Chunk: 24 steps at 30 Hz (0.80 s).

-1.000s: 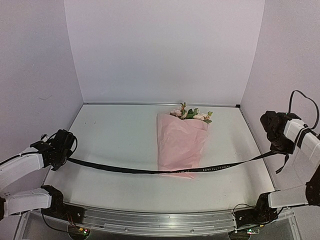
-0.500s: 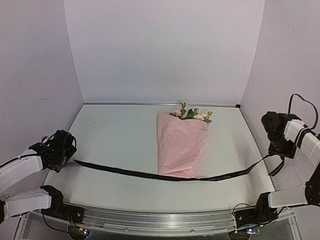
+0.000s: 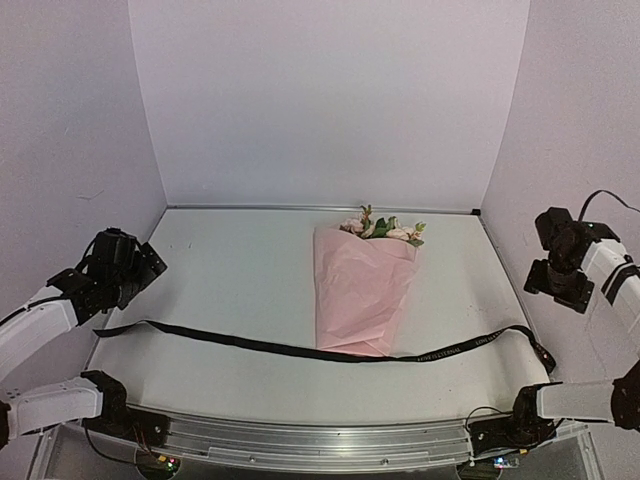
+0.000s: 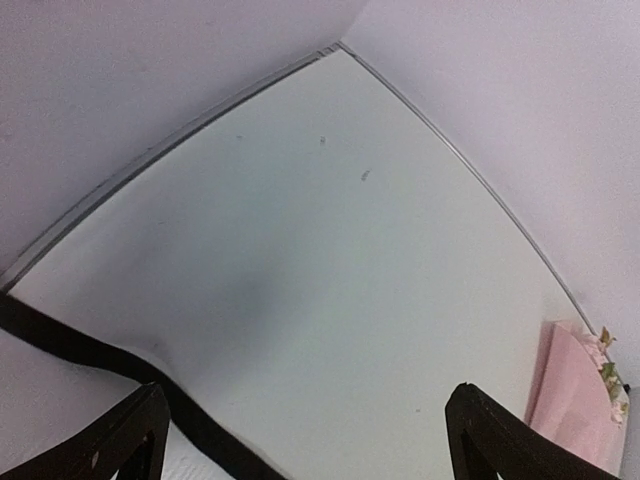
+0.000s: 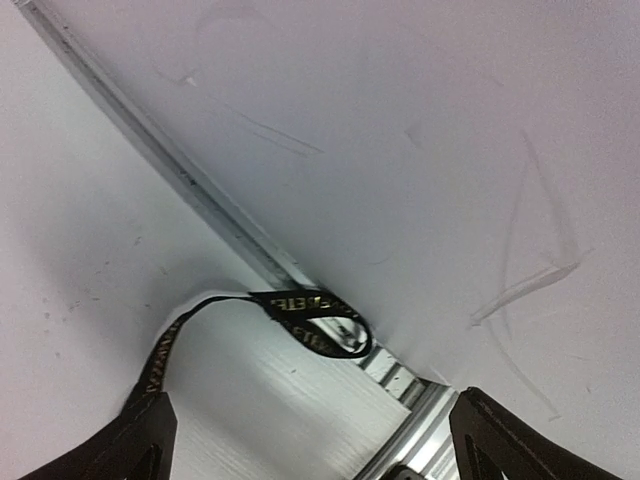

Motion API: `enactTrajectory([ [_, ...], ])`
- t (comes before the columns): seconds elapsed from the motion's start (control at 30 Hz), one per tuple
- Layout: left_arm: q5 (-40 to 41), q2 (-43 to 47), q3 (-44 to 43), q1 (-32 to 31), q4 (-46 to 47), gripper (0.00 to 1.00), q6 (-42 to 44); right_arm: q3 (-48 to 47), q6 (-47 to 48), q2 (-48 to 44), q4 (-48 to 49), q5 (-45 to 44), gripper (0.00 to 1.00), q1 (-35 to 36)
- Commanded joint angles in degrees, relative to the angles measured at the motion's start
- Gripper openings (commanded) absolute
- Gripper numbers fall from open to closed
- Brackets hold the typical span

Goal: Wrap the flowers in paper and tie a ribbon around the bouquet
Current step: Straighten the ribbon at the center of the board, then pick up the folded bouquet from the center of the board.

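The bouquet [image 3: 360, 295] lies on the white table [image 3: 240, 270], a pink paper cone with the flowers [image 3: 382, 228] at its far end. The black ribbon [image 3: 230, 342] lies slack on the table from left to right, passing the cone's narrow near end and ending in a loop [image 5: 312, 320] by the right wall. My left gripper [image 3: 130, 265] hovers open above the ribbon's left end [image 4: 90, 352], with nothing between its fingers [image 4: 130, 440]. Over the loop my right gripper [image 3: 562, 292] also stands open and holds nothing. The left wrist view shows the bouquet [image 4: 575, 400] at its far right.
White walls enclose the table on three sides; the right wall [image 3: 570, 130] stands close to my right gripper and the left wall [image 3: 60, 150] close to my left one. A metal rail [image 3: 320, 440] runs along the near edge between the arm bases.
Both grippers opened and let go of the ribbon, which went from taut to lying slack on the table. Both arms lifted up and away from it.
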<state>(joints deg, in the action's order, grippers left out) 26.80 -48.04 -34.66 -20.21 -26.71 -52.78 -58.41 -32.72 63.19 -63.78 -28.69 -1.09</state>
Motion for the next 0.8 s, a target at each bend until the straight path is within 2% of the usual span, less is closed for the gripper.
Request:
enactTrajectory([
  [0.0, -15.8, -6.3, -5.6, 0.2, 12.2, 1.00, 11.5, 0.5, 1.3, -2.1, 7.9, 18.0, 0.98, 0.3],
  [0.1, -23.0, -12.6, -9.3, 0.2, 12.8, 0.99, 14.4, 5.2, -1.5, -3.6, 16.1, 26.4, 0.98, 3.0],
  [0.23, -28.3, -17.5, -9.1, 0.0, 15.9, 0.98, 11.8, 8.0, -4.1, -1.5, 23.8, 30.3, 0.98, 11.4],
  [0.37, -35.1, -25.6, -11.4, -2.9, 19.8, 0.94, 12.3, 9.5, -7.0, 3.5, 33.4, 33.9, 0.98, 17.8],
  [0.57, -43.0, -38.9, -17.4, -8.9, 28.0, 0.97, 12.3, 9.8, -11.3, 14.1, 46.2, 40.0, 0.98, 24.9],
  [0.77, -50.4, -51.8, -25.1, -11.7, 33.1, 0.96, 11.7, 8.4, -13.4, 23.8, 55.5, 42.4, 0.98, 27.4],
])
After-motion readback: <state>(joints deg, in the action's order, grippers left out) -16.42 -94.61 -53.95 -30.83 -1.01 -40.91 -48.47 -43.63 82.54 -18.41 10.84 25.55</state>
